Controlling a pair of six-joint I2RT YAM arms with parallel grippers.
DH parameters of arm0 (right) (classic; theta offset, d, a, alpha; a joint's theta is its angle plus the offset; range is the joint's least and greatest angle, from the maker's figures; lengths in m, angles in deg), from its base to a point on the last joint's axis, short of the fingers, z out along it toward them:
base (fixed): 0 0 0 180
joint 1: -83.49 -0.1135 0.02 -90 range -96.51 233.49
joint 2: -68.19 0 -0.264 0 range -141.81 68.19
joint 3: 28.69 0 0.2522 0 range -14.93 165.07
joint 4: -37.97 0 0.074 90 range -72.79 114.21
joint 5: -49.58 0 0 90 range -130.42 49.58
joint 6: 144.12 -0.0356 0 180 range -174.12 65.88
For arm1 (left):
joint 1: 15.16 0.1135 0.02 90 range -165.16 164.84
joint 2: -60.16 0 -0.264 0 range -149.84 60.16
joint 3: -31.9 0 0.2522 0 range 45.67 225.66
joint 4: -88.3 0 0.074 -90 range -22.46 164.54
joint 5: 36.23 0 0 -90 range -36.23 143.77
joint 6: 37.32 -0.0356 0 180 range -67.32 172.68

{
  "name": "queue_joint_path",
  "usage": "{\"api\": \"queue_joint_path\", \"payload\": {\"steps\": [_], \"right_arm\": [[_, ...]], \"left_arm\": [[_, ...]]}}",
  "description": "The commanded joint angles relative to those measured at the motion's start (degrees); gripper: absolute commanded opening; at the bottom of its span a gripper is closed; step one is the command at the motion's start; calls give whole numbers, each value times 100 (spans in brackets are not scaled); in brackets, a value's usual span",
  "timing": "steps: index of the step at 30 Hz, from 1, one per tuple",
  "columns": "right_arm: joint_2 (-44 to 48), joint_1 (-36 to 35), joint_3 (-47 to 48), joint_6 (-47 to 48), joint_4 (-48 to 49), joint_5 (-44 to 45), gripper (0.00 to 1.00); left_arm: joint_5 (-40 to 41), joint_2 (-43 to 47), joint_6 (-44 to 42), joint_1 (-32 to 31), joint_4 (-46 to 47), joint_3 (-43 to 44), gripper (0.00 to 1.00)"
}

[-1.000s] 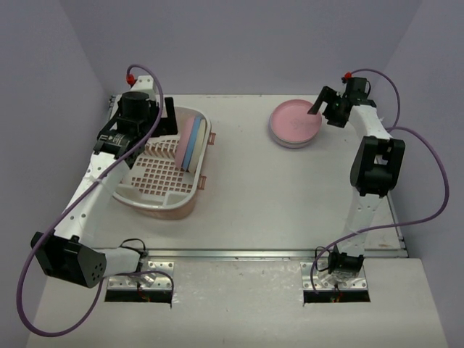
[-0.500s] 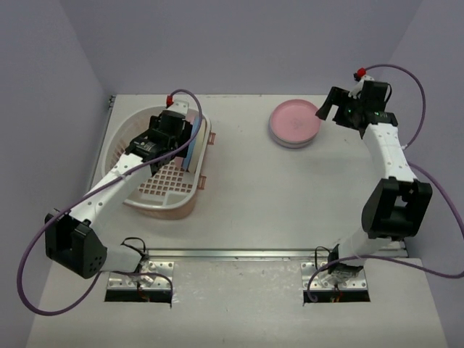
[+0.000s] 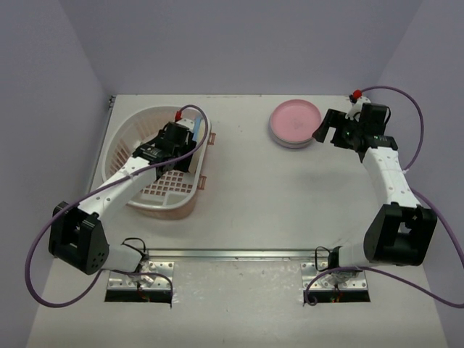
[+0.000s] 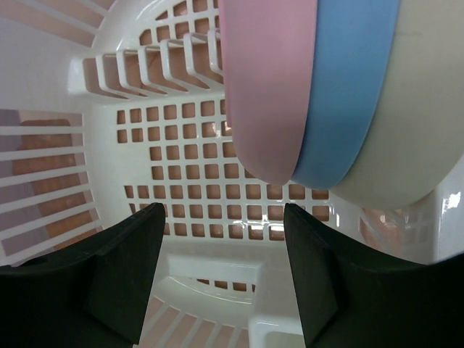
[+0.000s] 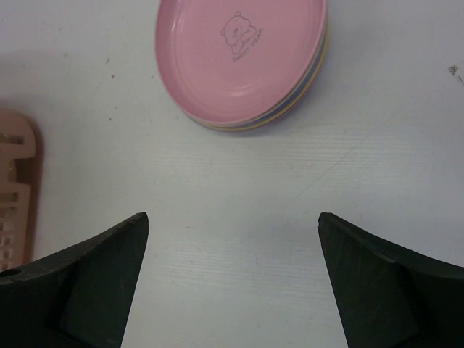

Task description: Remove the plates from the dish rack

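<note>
Partly open to straddle a rim, the left pincer faces three plates upright in the dish rack; the right pincer, wide and empty, hovers beside the stack on the tabletop.

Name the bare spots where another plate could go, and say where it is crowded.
Free: the table between the dish rack and the stacked plates, right to the near edge, and also the rack's left floor. Crowded: the rack's right end, where three upright plates stand with the open left fingers close by.
</note>
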Motion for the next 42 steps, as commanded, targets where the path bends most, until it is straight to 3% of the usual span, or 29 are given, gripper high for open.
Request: {"api": "queue_joint_path", "payload": {"steps": [1, 16, 27, 39, 42], "right_arm": [[120, -32, 308, 2, 186, -181, 99], [183, -31, 158, 2, 309, -234, 99], [168, -28, 53, -77, 400, -380, 99], [144, -23, 32, -69, 414, -430, 99], [143, -32, 18, -77, 423, -449, 99]], "left_arm": [[-253, -114, 20, -4, 249, -26, 65], [865, -408, 324, -6, 1005, 440, 66], [1493, -261, 63, -100, 1661, 381, 64], [2699, -866, -564, -482, 2502, 133, 51], [2894, -1046, -655, -497, 2539, 178, 43]]}}
